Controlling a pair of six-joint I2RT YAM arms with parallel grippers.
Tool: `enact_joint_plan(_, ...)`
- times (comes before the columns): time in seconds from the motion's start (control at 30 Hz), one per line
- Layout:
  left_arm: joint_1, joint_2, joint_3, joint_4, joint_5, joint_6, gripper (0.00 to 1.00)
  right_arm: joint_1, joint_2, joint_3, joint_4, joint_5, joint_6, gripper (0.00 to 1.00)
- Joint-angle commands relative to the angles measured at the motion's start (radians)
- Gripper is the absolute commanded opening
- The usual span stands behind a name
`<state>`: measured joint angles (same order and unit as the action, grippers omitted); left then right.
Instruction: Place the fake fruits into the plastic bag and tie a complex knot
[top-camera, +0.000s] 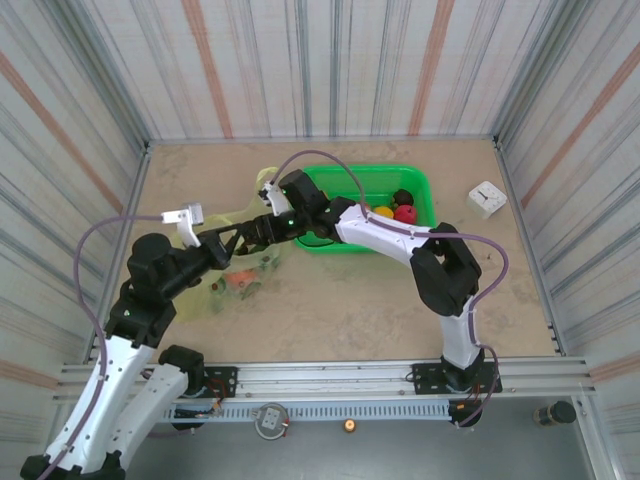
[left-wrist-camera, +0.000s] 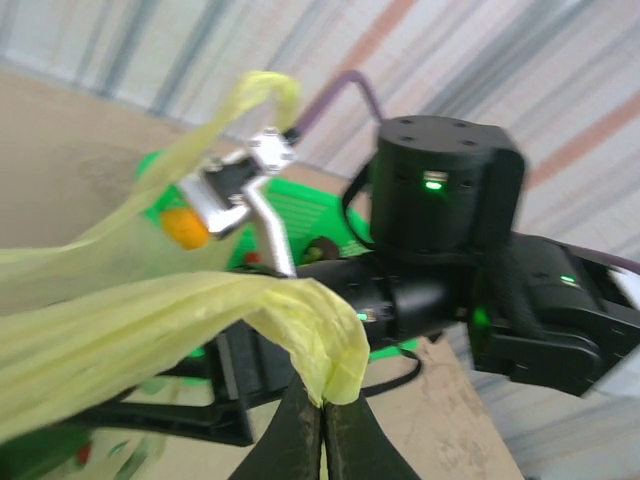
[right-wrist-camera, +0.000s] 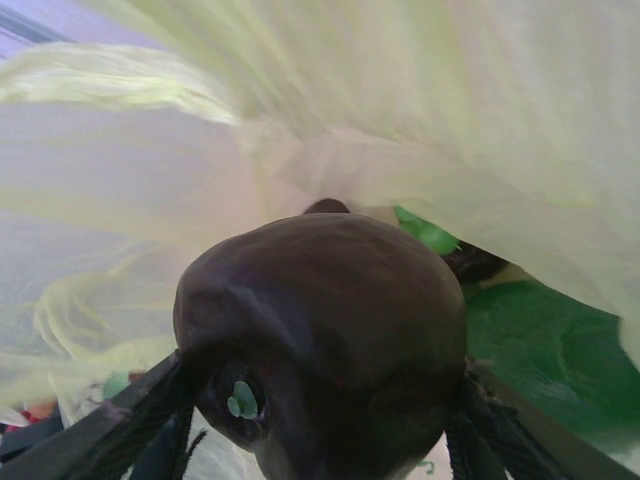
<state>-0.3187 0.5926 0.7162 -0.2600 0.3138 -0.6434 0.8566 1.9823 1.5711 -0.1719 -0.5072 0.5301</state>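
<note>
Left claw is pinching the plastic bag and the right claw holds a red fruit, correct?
Not quite. The right claw holds a dark brown fruit, not a red one; the right wrist view shows it in the grip. The left claw is indeed pinching the plastic bag.

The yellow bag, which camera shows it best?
The top camera: most of the bag shows on the table, fruits inside. The left wrist camera shows its handle pinched in the left hand; the right wrist camera sees blurry plastic behind a brown fruit.
</note>
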Motion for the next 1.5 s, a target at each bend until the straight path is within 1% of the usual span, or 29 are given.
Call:
enact_joint_plan(0.0,-0.010,0.004,0.046,-0.119,-0.133,-0.047,0.00,0.006,0.002,0.032,-0.066,0.069,-0.050,0.71)
enact_joint_plan(0.3,-0.016,0.012,0.071,-0.126,-0.131,-0.015,0.00,-0.009,-0.048,0.032,-0.061,0.061,-0.056,0.71)
enact_joint_plan(0.4,-0.019,0.016,0.079,-0.128,-0.119,0.005,0.00,-0.019,-0.076,0.015,-0.043,0.053,-0.041,0.66)
enact_joint_plan(0.53,-0.021,0.021,0.083,-0.115,-0.078,0.041,0.00,-0.027,-0.113,0.002,-0.041,0.042,-0.036,0.56)
enact_joint_plan(0.63,-0.022,0.033,0.094,-0.097,-0.021,0.083,0.00,-0.030,-0.155,-0.009,-0.050,0.045,-0.048,0.48)
enact_joint_plan(0.73,-0.022,0.058,0.118,-0.082,0.061,0.152,0.00,-0.045,-0.217,-0.042,-0.030,0.031,-0.053,0.45)
enact_joint_plan(0.8,-0.022,0.088,0.153,-0.112,0.097,0.208,0.00,-0.061,-0.257,-0.066,-0.026,0.027,-0.053,0.45)
enact_joint_plan(0.93,-0.024,0.174,0.244,-0.230,0.126,0.316,0.00,-0.104,-0.349,-0.140,-0.026,0.038,-0.054,0.46)
enact_joint_plan(1.07,-0.030,0.223,0.265,-0.248,0.144,0.358,0.00,-0.154,-0.419,-0.224,-0.005,0.023,-0.042,0.50)
enact_joint_plan(1.17,-0.046,0.248,0.267,-0.228,0.148,0.368,0.00,-0.177,-0.427,-0.243,-0.021,-0.001,-0.037,0.55)
enact_joint_plan(1.27,-0.081,0.283,0.287,-0.223,0.154,0.390,0.00,-0.179,-0.438,-0.264,-0.028,0.003,-0.041,0.55)
enact_joint_plan(1.37,-0.134,0.334,0.326,-0.242,0.171,0.443,0.00,-0.182,-0.450,-0.273,-0.038,0.036,-0.044,0.55)
enact_joint_plan(1.47,-0.207,0.391,0.399,-0.311,0.135,0.523,0.00,-0.198,-0.451,-0.265,-0.040,0.024,-0.042,0.55)
